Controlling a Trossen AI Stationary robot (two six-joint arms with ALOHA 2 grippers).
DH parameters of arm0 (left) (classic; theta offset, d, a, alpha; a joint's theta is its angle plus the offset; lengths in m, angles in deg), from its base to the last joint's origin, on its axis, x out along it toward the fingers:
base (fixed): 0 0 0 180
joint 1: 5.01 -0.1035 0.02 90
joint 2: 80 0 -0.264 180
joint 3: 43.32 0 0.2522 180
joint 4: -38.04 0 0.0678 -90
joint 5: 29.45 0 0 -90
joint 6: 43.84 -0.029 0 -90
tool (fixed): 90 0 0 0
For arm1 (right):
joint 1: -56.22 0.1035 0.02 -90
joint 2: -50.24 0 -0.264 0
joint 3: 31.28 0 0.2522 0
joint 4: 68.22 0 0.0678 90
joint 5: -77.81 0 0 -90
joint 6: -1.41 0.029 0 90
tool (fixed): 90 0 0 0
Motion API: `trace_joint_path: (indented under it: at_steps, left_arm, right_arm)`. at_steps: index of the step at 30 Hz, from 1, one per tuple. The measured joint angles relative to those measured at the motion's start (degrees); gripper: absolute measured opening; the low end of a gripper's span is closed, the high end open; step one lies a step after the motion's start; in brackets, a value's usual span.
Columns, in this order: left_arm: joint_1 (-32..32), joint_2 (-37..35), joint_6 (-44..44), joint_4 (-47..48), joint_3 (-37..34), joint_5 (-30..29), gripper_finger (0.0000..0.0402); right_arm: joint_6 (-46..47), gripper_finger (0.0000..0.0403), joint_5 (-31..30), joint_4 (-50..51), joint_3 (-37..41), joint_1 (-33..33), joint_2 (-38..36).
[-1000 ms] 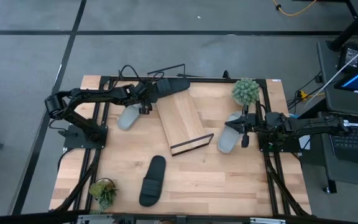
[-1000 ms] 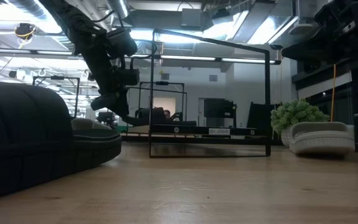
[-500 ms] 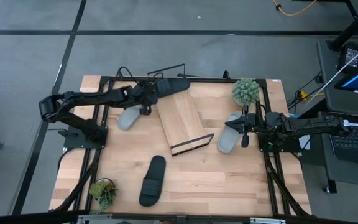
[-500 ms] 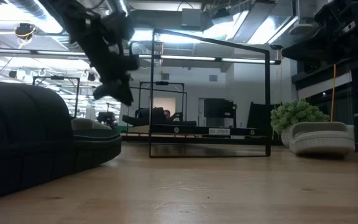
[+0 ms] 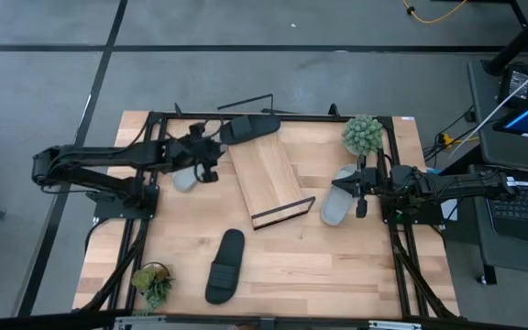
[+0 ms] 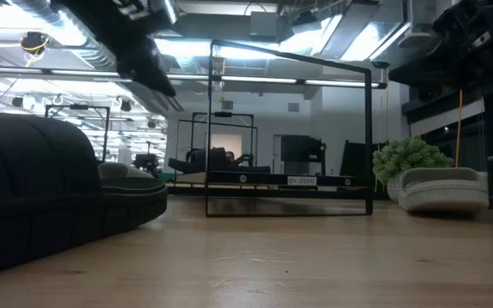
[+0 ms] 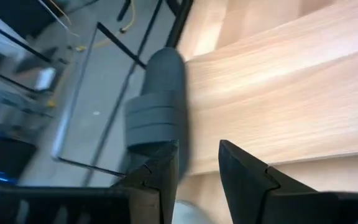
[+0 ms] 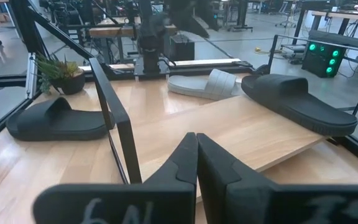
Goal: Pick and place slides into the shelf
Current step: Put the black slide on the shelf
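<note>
The shelf (image 5: 266,179) is a slanted light-wood board at the table's middle. One black slide (image 5: 250,126) lies across its far, upper end and also shows in the left wrist view (image 7: 157,106). My left gripper (image 5: 211,149) is open and empty, hovering just left of that slide and above a grey slide (image 5: 184,176) that lies flat on the table. A second black slide (image 5: 225,266) lies on the table nearer the front. My right gripper (image 5: 346,187) is shut, over a second grey slide (image 5: 335,206) at the right.
A potted plant (image 5: 363,135) stands at the far right by my right arm, and another potted plant (image 5: 154,282) stands at the near left corner. The shelf's black wire frame (image 6: 289,128) rises over the board. Bare tabletop (image 5: 337,266) lies at the near right.
My left gripper has drawn back from the black slide toward the table's left edge and has risen. The black slide has stayed on the shelf's far end.
</note>
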Motion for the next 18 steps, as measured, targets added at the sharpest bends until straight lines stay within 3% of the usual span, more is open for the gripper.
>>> trace_joint_path:
  at_steps: [5,9,18]
  left_arm:
    - [7.05,-1.8,10.97,2.99,0.0,0.0,0.0105]
    - [12.33,-1.66,14.66,3.16,0.0,0.0,0.0105]
    - [24.3,5.1,23.23,5.24,-0.04,-1.22,0.0105]
  right_arm:
    - [0.11,0.0007,0.0,1.47,0.0,-0.01,0.0]
    - [0.15,0.0007,0.0,1.64,0.0,0.0,0.0]
    - [-0.04,0.0007,0.0,1.77,0.0,-0.01,0.0]
